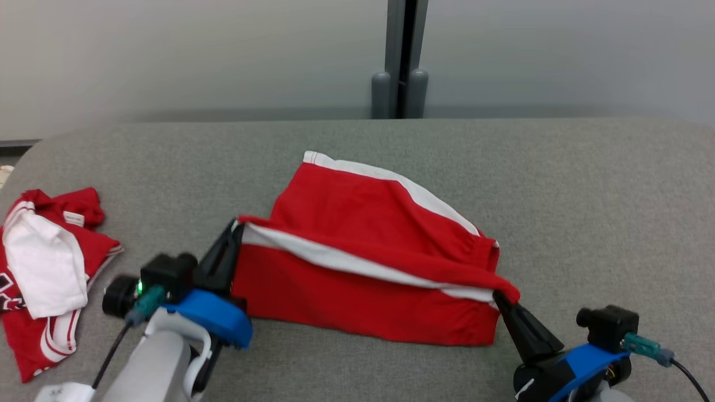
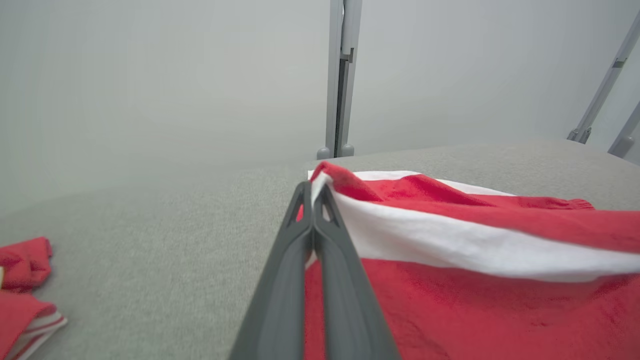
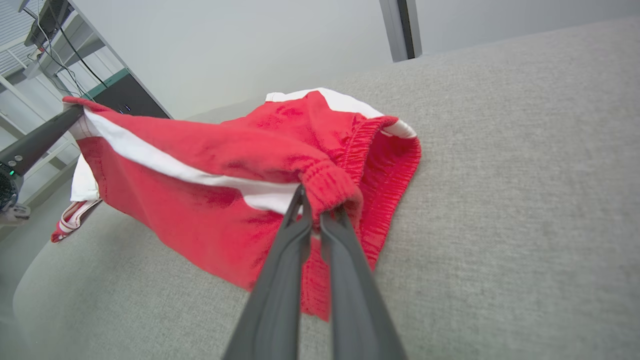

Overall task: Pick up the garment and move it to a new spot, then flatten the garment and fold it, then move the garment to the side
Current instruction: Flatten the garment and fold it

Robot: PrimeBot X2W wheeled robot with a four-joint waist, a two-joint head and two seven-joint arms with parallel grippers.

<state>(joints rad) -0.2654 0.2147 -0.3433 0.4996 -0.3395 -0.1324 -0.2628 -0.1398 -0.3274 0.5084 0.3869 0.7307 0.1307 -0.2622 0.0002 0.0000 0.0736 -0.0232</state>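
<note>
Left pincer (image 1: pixel 237 226), right pincer (image 1: pixel 497 296) clamp garment (image 1: pixel 357 290) strung between.

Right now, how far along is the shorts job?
Done: red shorts grasped, far part resting on the grey table. In hand: left gripper and right gripper shut on opposite ends of one raised, taut edge. Left: flatten, fold, move aside.

Ctr frame: shorts (image 1: pixel 357 268) on table (image 1: pixel 586 212), left gripper (image 1: pixel 237 225) at their L corner, right gripper (image 1: pixel 497 296) at R corner. Far L edge: clothes pile (image 1: pixel 44 279). Top ctr: post (image 1: pixel 400 61), behind table.
</note>
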